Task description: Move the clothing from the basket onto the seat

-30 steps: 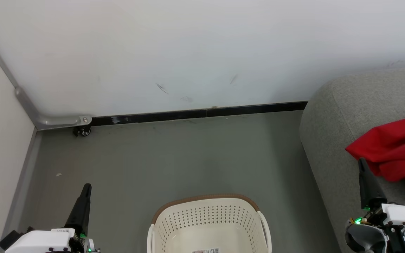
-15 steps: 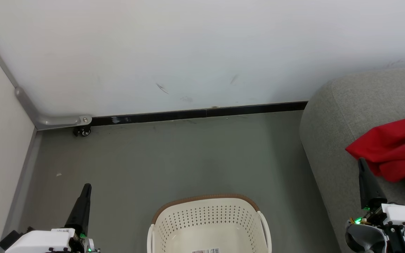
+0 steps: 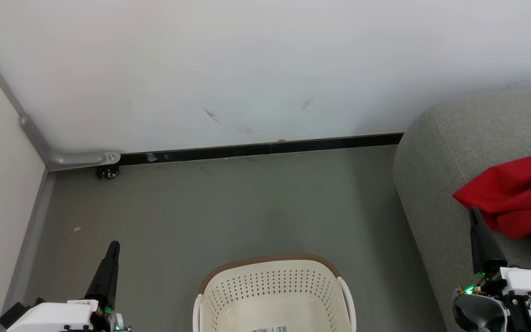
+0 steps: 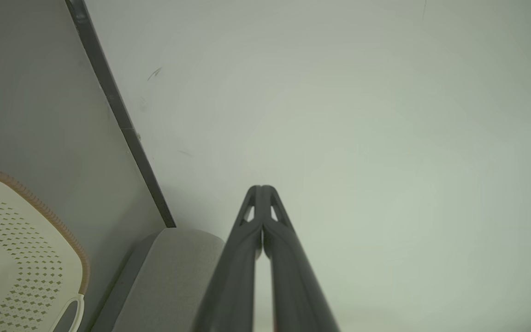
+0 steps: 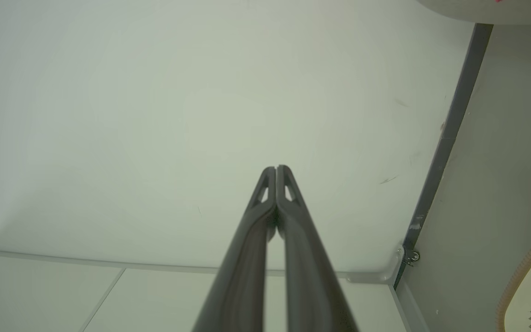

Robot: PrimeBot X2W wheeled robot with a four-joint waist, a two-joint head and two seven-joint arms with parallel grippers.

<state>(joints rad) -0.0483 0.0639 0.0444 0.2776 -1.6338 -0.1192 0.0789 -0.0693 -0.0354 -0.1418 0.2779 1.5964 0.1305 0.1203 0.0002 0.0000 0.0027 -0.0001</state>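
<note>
Red clothing [image 3: 521, 203] with white stripes lies crumpled on the grey seat [image 3: 450, 152] at the right of the head view. The cream basket [image 3: 272, 288] with a brown rim stands on the floor at bottom centre; the part of its inside that I see holds no fabric, just a label. My left gripper [image 3: 114, 245] points up at lower left, shut and holding nothing. My right gripper [image 3: 474, 213] rises at lower right, shut, its tip just beside the clothing's lower left edge. Both wrist views show the fingers pressed together: left gripper [image 4: 262, 189], right gripper [image 5: 275, 169].
A white wall [image 3: 247, 69] with a black skirting strip [image 3: 265, 148] closes the far side. A grey bracket with a small caster [image 3: 108, 171] sits in the left corner. Grey floor [image 3: 228, 207] lies between wall, basket and seat.
</note>
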